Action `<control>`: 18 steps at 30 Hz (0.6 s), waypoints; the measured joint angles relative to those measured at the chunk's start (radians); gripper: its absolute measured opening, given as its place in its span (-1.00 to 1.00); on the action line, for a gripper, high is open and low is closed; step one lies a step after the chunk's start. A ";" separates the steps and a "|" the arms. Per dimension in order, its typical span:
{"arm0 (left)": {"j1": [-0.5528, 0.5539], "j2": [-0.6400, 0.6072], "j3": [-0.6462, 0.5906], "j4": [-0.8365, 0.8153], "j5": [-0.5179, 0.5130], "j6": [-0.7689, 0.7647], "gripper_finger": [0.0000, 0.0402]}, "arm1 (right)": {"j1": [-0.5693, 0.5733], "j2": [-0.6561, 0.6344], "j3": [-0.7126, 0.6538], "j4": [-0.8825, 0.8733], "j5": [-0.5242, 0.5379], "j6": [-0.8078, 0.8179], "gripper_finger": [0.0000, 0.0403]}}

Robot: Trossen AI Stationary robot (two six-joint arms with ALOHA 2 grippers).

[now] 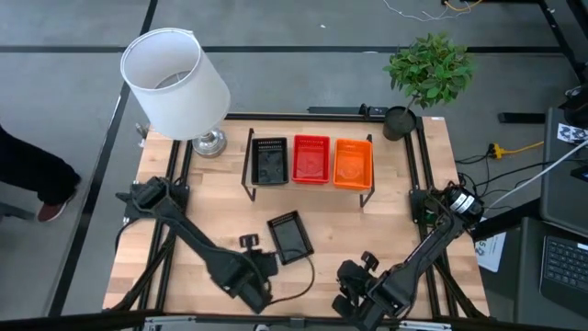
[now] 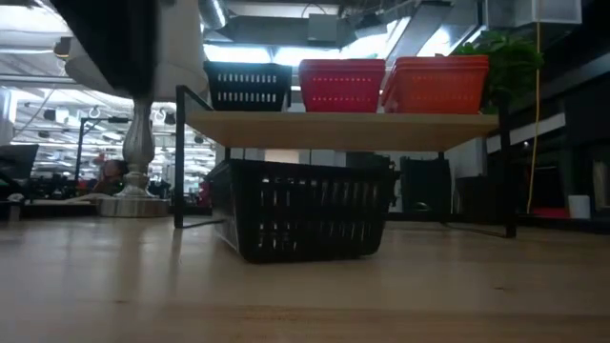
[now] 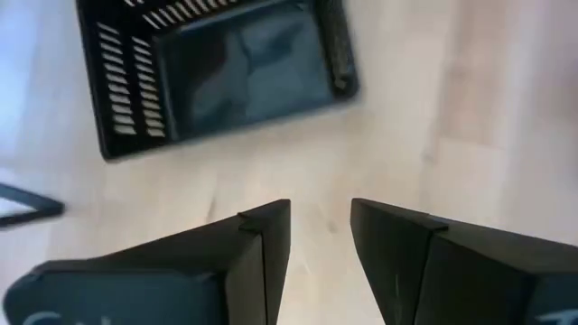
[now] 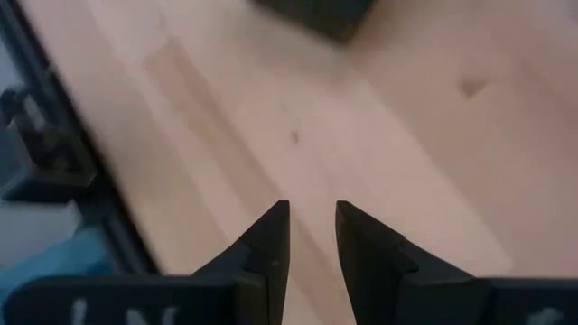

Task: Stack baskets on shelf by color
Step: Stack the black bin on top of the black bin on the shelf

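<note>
The shelf (image 1: 248, 165) stands at the table's far middle on thin black legs. On it, side by side, rest a black basket (image 1: 268, 162), a red basket (image 1: 310, 159) and an orange basket (image 1: 353, 163). Another black basket (image 1: 290, 237) rests on its bottom on the tabletop nearer the front, open side up; in the low view this basket (image 2: 303, 210) stands before the shelf board (image 2: 343, 130). My left gripper (image 3: 321, 212) hovers open just near-left of it. My right gripper (image 4: 312, 212) hangs open over bare wood near the front right.
A lamp with a white shade (image 1: 175, 78) stands at the far left corner and a potted plant (image 1: 427, 74) at the far right. Bare wood lies between the loose basket and the shelf. A person's shoe (image 1: 50, 210) shows beyond the table's left.
</note>
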 joint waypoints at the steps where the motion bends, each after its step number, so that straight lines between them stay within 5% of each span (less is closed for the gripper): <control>1: -0.016 -0.013 0.000 0.005 0.009 -0.008 -0.44 | -0.010 0.004 -0.002 -0.001 0.018 0.000 -0.55; 12: -0.182 -0.142 0.000 -0.069 -0.025 -0.232 -0.44 | -0.212 0.124 -0.066 0.023 0.125 -0.026 -0.55; 18: -0.184 -0.139 0.000 -0.065 -0.063 -0.204 -0.44 | -0.275 0.131 -0.059 0.401 0.089 -0.387 -0.55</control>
